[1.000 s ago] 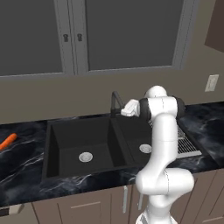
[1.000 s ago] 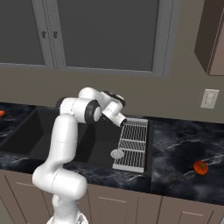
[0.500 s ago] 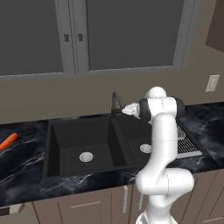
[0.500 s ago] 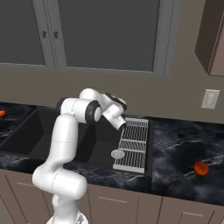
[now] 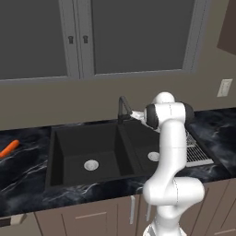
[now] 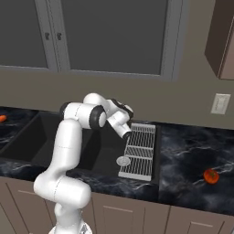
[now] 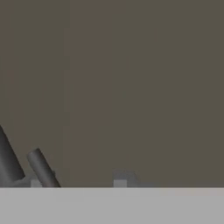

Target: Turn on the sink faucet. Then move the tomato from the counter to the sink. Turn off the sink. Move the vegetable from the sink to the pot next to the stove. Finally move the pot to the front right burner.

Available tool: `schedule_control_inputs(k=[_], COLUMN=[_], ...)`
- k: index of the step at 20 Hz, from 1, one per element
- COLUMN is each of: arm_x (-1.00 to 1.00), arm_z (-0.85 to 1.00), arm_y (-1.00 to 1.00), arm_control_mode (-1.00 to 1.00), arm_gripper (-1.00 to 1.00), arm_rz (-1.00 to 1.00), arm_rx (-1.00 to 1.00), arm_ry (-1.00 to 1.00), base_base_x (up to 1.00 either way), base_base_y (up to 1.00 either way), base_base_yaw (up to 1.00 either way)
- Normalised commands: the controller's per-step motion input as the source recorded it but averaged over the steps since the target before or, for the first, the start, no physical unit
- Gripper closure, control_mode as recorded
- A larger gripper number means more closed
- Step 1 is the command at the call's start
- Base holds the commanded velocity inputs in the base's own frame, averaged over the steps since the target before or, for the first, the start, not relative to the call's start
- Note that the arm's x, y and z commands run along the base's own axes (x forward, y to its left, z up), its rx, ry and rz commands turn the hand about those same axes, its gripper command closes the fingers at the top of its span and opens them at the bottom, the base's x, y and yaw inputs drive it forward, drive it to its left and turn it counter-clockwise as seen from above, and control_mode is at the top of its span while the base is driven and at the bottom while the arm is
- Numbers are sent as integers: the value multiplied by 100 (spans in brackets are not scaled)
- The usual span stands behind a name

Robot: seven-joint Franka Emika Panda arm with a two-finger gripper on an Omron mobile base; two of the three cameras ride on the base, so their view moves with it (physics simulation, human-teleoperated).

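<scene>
The thin dark sink faucet (image 5: pixel 123 108) rises behind the divider of the black double-basin sink (image 5: pixel 73 138). My gripper (image 5: pixel 134 115) is just to its right at the height of its base, pointing at it, and looks open. In the hand view, dark faucet rods (image 7: pixel 40 168) stand at the lower left against the brown wall, and my fingertips (image 7: pixel 121 178) sit apart at the bottom edge. I see no water. The red-orange tomato (image 6: pixel 210 176) lies on the black marble counter (image 6: pixel 192 151), far right of the sink. The pot and the stove are out of view.
A long orange carrot (image 5: pixel 9 148) lies on the counter left of the sink. A metal drying rack (image 6: pixel 138 148) covers the right side of the right basin. Silver drains (image 5: pixel 91 164) sit in the basins. Grey cabinets and the wall close off the back.
The hand has turned and tilted a little beside the faucet, no closer to its base. Nothing else has moved.
</scene>
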Motion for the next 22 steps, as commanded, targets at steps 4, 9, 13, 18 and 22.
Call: schedule_control_inputs(k=[4, 9, 13, 18, 22], arm_x=[13, 23, 19, 13, 9], arm_z=[-38, -33, -36, -43, -40], arm_y=[-60, -53, -51, -51, -48], arm_control_mode=[-100, -100, -100, -100, -100], arm_gripper=[100, 100, 100, 100, 100], arm_rz=[-4, -4, -4, -3, -1], arm_rx=[14, 11, 10, 11, 16], arm_ry=[16, 17, 16, 14, 15], base_base_x=[0, 0, 0, 0, 0], base_base_y=[0, 0, 0, 0, 0], base_base_yaw=[0, 0, 0, 0, 0])
